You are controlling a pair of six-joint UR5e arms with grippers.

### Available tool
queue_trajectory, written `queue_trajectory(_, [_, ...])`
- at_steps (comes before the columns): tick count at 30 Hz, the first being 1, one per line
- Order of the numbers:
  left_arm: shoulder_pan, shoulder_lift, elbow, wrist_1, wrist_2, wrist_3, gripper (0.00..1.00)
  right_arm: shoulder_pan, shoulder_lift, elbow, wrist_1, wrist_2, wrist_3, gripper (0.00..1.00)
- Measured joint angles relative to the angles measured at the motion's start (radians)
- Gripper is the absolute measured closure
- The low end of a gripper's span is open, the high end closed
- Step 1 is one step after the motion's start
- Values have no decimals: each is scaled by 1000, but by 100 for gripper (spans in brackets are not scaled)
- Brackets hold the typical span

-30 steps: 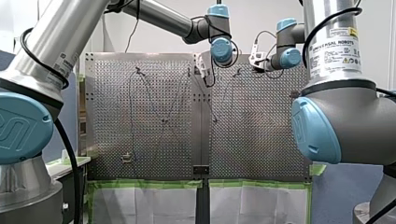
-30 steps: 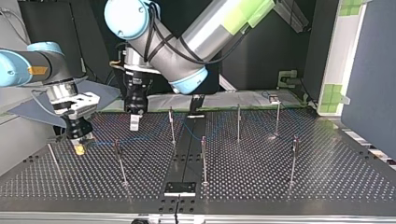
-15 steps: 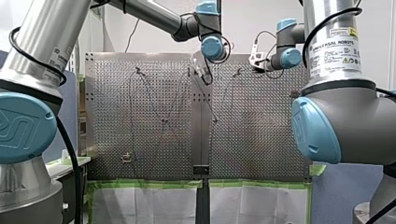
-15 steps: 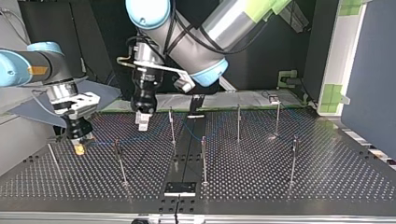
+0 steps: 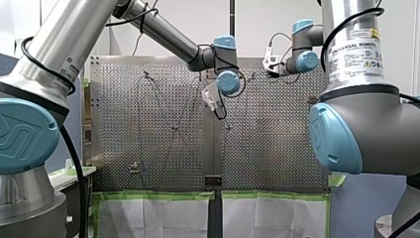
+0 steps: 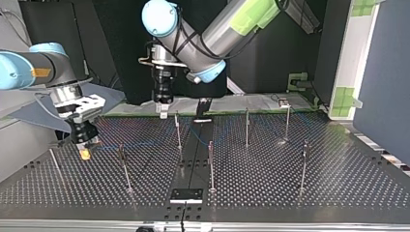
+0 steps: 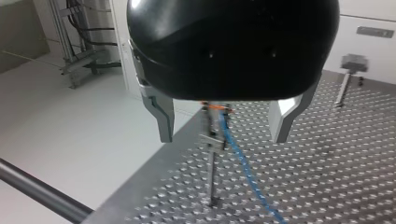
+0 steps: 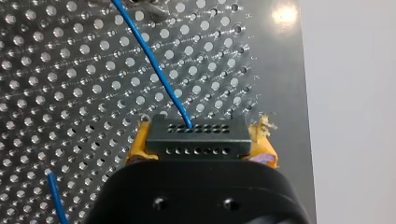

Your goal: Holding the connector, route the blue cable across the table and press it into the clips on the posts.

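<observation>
Checking against a second earlier, we logged the black metal-fingered left gripper (image 7: pixel 223 135) shifted through the air, jaws wide, the thin metal clip post (image 7: pixel 212 144) and the thin blue cable (image 7: pixel 243 163) beyond its fingers. Yellow-padded right gripper (image 8: pixel 201 149) clamped the black rectangular connector (image 8: pixel 194 135), apart from that post. Pressing-in judged next.

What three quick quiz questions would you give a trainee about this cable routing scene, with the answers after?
1. True or false: my right gripper is shut on the connector.
2. Multiple choice: in the left wrist view, what is seen between the open fingers of my left gripper? A) a post with the blue cable by it; B) a screwdriver; C) a cup.
3. Fill in: the pads that grip the connector are ___ in colour.

Key: 1 true; 2 A; 3 yellow.
</observation>
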Motion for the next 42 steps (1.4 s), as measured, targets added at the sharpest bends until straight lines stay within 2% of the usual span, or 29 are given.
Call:
queue_trajectory(13, [-2,-6,-124,124,1,-15,0,-8,0,0,-3,0,0,100])
queue_trajectory(20, [-1,-6,-185,185,1,-7,0,-10,0,0,-2,0,-2,100])
queue_trajectory(42, [-1,-6,-380,380,3,76,0,-8,0,0,0,0,-5,100])
